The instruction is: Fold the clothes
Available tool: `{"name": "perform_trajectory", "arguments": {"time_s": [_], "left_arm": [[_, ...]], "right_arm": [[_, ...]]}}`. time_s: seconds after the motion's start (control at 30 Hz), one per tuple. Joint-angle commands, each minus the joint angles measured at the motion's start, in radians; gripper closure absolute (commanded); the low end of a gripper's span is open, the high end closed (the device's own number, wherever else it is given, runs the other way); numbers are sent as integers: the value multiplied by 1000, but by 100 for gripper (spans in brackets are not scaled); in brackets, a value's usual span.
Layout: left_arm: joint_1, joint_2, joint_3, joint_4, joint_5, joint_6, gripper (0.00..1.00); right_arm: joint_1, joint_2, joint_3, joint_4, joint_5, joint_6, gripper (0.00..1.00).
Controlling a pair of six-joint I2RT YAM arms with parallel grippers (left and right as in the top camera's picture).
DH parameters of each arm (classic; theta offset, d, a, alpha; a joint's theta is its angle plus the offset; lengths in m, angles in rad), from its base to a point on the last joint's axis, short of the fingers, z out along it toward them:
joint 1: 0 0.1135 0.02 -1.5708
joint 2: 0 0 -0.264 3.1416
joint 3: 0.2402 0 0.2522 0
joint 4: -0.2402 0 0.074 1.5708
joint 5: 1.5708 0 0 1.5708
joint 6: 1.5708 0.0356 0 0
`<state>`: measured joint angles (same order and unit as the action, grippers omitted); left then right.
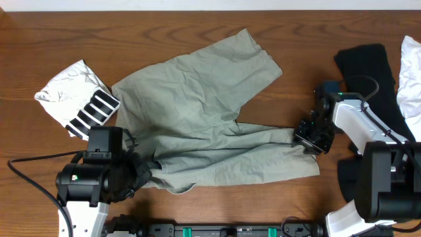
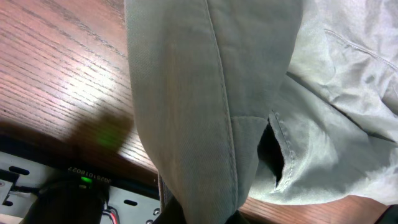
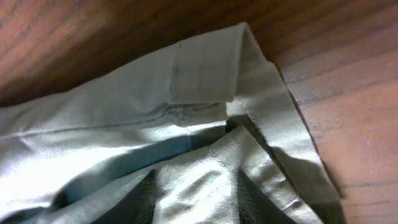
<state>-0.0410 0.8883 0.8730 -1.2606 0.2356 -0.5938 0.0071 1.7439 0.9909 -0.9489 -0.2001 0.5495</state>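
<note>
Grey-green cotton shorts (image 1: 197,112) lie spread across the middle of the table (image 1: 52,39) in the overhead view; the left claw (image 1: 143,172) sits at their near waist edge, the right claw (image 1: 308,138) at the end of a leg; I judge them light, limp and not slippery, best taken at stitched edges. From the left wrist, the shorts (image 2: 180,112) rise in a ridge that narrows toward the claw, so it looks pinched on them. From the right wrist, the hem (image 3: 205,68) fills the view; I cannot tell that claw's state.
</note>
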Motion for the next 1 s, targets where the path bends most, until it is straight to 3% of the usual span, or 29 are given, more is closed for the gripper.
{"name": "perform_trajectory", "arguments": {"time_s": [0.0, 0.1, 0.37, 0.47, 0.6, 0.97], "left_arm": [[5, -1, 14, -8, -21, 18, 93], [5, -1, 14, -8, -21, 18, 93], [5, -1, 14, -8, -20, 18, 93], [5, -1, 14, -8, -21, 18, 93], [5, -1, 14, -8, -20, 18, 93], [5, -1, 14, -11, -20, 22, 93]], "right_arm": [[7, 9, -6, -2, 18, 23, 80], [7, 9, -6, -2, 18, 23, 98], [7, 9, -6, -3, 17, 23, 99], [7, 9, -6, -5, 15, 32, 75], [7, 9, -6, -6, 17, 97, 54], [7, 9, -53, 84, 21, 198, 53]]}}
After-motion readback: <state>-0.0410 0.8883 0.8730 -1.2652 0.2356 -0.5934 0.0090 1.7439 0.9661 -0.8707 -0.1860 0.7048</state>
